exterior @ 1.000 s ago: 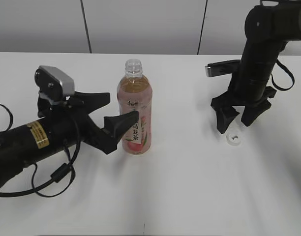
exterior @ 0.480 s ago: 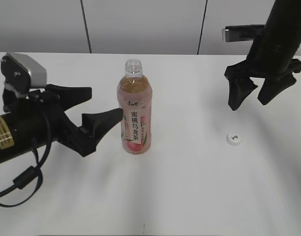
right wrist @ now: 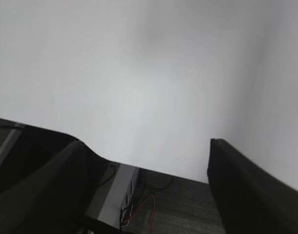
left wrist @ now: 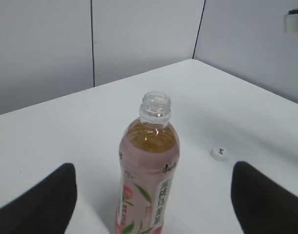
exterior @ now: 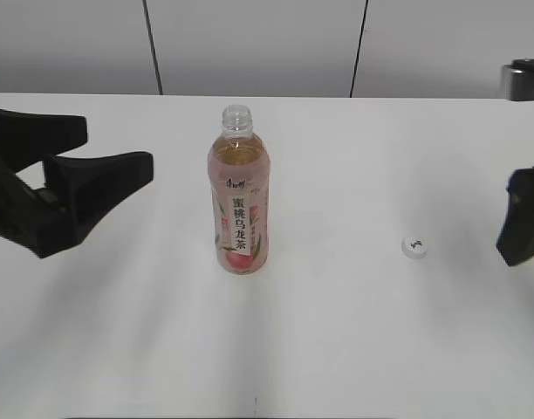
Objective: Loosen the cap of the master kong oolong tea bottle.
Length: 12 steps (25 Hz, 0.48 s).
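the bottle (exterior: 238, 192) carries a white vertical strip (exterior: 240, 222) on its pink label reading 蜜桃乌龙茶 in black characters. above the strip sits a small dark brand mark, too small to read. the cap (exterior: 414, 247) right of the bottle bears a dark mark, unreadable.

Exterior slants down; left wrist shares bottle (exterior: 238, 196); right faces floor.

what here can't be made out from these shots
- Bottle base: cut off by the bottom edge of the left wrist view.
- Cap mark: too small to read in any view.
- Right end effector: cut by the exterior view's right edge; its wrist view misses bottle and cap.
- Left end effector: its arm is off frame.
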Motion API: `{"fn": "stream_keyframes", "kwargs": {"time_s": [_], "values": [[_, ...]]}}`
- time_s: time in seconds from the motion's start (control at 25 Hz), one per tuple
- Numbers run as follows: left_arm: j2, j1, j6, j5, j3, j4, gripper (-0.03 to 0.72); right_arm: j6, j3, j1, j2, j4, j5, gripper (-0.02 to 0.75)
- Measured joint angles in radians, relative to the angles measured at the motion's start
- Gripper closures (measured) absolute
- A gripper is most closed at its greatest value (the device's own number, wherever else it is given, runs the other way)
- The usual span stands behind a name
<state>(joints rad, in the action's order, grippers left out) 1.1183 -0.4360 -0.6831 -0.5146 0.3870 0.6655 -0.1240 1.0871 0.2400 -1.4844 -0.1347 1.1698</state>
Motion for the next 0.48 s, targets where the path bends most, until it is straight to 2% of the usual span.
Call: {"fn": "stream_keyframes", "kwargs": {"time_s": [0.12,0.2,0.48], "values": [[-0.123,0.000,-0.158,0.129,-0.001,0.134,0.107,0.000,-0.116,0.000,0.154,0.003,-0.004,0.152],[-0.189,0.000,-0.213,0.168,-0.001,0.186,0.109,0.002,-0.172,0.000,0.263,0.003,-0.004,0.152],[-0.364,0.000,-0.306,0.192,-0.001,0.220,0.115,0.010,-0.328,0.000,0.611,0.004,-0.004,0.152]]}}
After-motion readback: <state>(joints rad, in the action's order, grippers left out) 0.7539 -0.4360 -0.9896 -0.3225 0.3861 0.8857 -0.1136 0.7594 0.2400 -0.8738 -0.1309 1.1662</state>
